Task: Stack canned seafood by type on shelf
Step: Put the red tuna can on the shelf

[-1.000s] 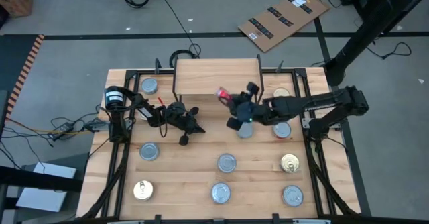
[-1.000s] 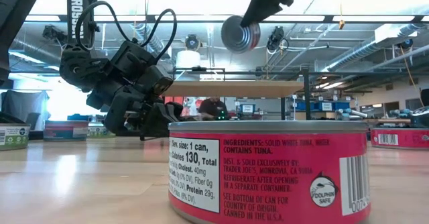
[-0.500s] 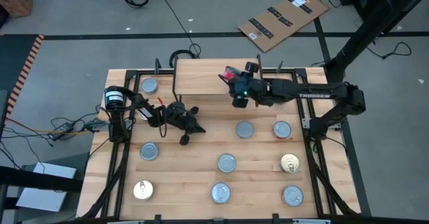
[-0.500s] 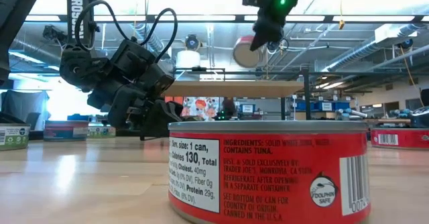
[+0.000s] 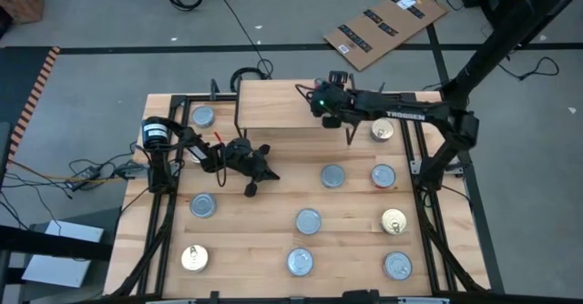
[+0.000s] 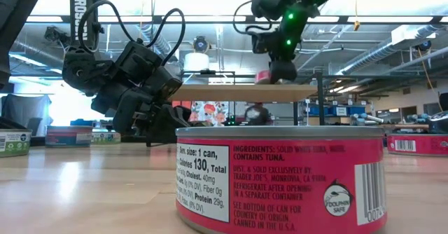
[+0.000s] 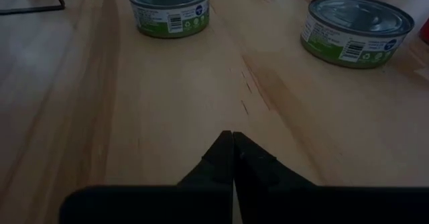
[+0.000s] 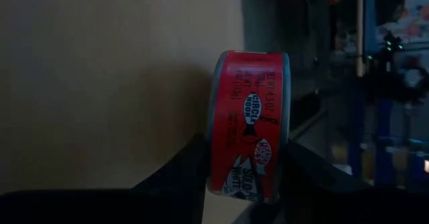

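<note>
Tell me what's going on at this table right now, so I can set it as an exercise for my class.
A two-armed robot is sorting tins onto a small wooden shelf. The right gripper holds a red-labelled tin just over the shelf's right part, at or close to the board. The left gripper waits shut, low over the table in front of the shelf. About ten other tins, such as a gold-topped tin at the front left, lie scattered on the table.
</note>
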Robot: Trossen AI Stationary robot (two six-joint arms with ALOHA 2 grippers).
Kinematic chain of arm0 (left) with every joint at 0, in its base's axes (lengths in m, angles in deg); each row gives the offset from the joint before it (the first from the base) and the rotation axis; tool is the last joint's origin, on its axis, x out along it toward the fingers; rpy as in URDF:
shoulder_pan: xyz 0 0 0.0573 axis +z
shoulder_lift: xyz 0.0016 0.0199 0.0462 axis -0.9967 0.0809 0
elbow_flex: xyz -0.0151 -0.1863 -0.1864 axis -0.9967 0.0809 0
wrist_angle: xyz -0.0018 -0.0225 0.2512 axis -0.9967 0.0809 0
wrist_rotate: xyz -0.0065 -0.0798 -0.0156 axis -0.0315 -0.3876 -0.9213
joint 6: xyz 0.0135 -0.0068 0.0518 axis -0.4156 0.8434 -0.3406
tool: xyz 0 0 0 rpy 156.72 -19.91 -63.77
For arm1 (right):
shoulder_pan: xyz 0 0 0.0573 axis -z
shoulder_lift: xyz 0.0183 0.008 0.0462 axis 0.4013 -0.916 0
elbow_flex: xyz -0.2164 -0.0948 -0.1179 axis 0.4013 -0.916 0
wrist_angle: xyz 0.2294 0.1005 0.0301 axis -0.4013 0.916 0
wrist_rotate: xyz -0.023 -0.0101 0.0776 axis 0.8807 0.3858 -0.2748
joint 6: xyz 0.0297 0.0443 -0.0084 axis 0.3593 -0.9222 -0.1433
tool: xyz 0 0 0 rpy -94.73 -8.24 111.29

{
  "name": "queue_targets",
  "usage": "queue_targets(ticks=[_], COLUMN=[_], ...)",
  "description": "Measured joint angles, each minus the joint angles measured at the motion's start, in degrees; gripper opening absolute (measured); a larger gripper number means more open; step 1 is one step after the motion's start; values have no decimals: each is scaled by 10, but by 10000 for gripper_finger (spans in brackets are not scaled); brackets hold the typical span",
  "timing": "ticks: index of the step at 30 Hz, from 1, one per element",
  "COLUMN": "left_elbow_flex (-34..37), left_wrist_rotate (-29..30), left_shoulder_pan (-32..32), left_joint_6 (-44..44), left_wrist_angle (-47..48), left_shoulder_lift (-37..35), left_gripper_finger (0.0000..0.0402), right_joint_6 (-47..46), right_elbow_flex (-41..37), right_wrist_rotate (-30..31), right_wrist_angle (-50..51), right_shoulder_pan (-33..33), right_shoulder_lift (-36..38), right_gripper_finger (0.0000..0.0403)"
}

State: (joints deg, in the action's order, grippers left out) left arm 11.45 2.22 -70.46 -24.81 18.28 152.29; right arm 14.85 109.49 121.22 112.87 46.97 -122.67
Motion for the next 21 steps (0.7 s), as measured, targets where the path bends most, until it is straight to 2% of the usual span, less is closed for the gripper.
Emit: queue_targets(ticks=[8,15,21], left_elbow_flex=[0,0,0], left_wrist_rotate=[0,0,0], left_shoulder_pan=[0,0,0], left_joint_6=[0,0,11], left_wrist_angle=[0,0,4], left_shoulder_lift=[0,0,0], left_gripper_finger=[5,5,5], right_joint_6=[20,20,16], right_elbow_flex=[1,-1,-1], right_wrist_rotate=[-20,-40,-47], right_wrist_angle=[-9,1,0], right_shoulder_pan=[34,39,39], right_shoulder_lift=[-2,-4,-5], right_gripper_finger=[143,185,193])
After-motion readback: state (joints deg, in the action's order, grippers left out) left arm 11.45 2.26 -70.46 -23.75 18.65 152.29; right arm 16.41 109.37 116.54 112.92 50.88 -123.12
